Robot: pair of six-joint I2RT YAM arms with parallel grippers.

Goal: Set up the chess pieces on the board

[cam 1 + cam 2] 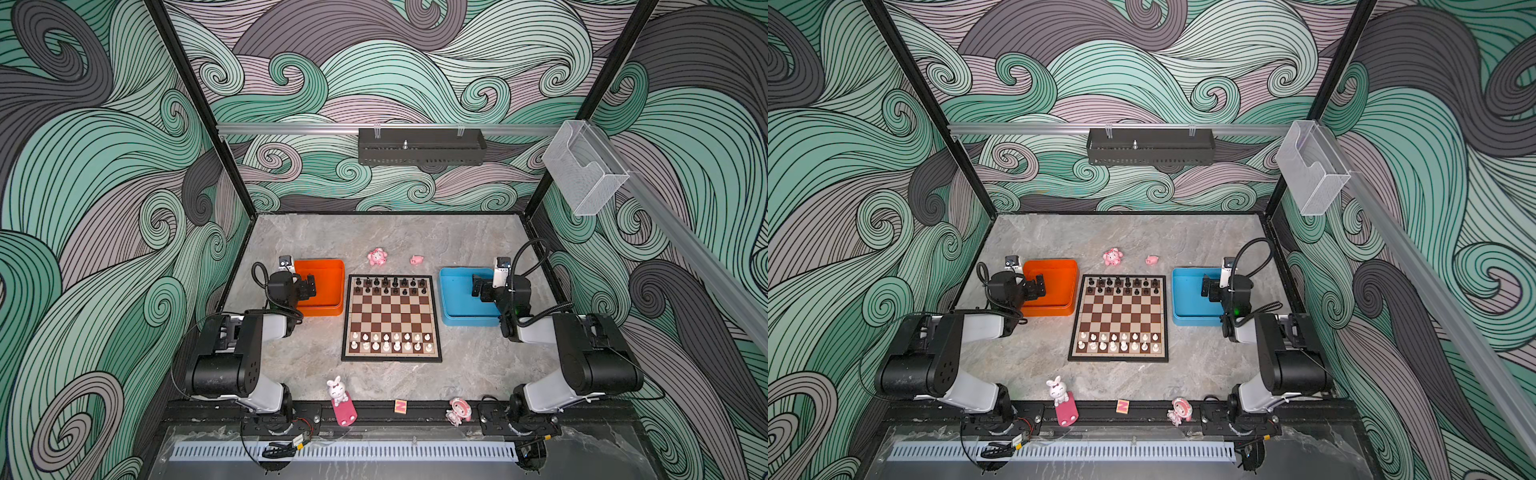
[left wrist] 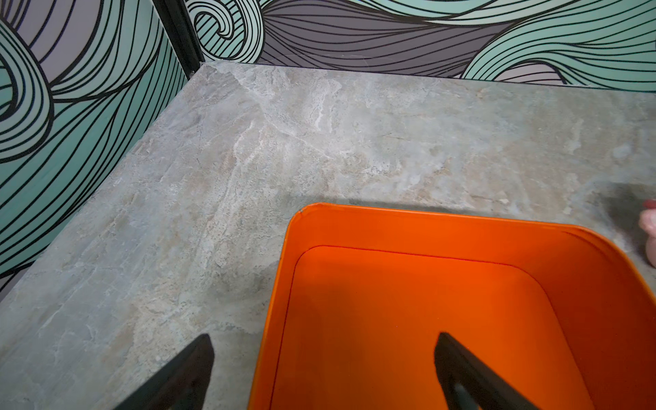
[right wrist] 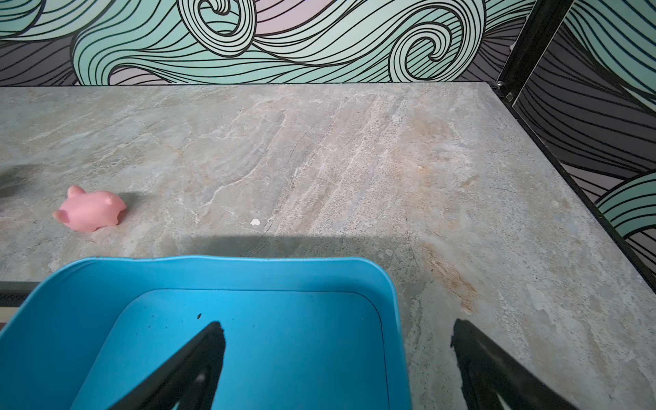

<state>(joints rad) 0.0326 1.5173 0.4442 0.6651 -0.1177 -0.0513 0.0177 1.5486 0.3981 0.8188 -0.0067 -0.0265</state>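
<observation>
The board [image 1: 390, 318] [image 1: 1119, 318] lies flat mid-table in both top views. The chess pieces stand on it: black ones [image 1: 390, 286] [image 1: 1122, 286] fill its two far rows, white ones [image 1: 390, 341] [image 1: 1119, 341] its two near rows. My left gripper [image 1: 309, 286] [image 2: 324, 336] hangs open above the near left corner of the orange tray [image 1: 328, 266] [image 2: 426, 230], nothing between its fingers. My right gripper [image 1: 478, 286] [image 3: 337, 323] hangs open over the right side of the blue tray [image 1: 457, 274] [image 3: 213, 273], also holding nothing. Both tray floors look bare in the wrist views.
A pink round toy [image 1: 377, 257] and a pink pig [image 1: 416, 260] [image 3: 90, 211] lie behind the board. Along the front edge stand a white bunny on a pink base [image 1: 338, 390], a letter block [image 1: 400, 406] and a pink figurine [image 1: 458, 410]. Walls enclose the table.
</observation>
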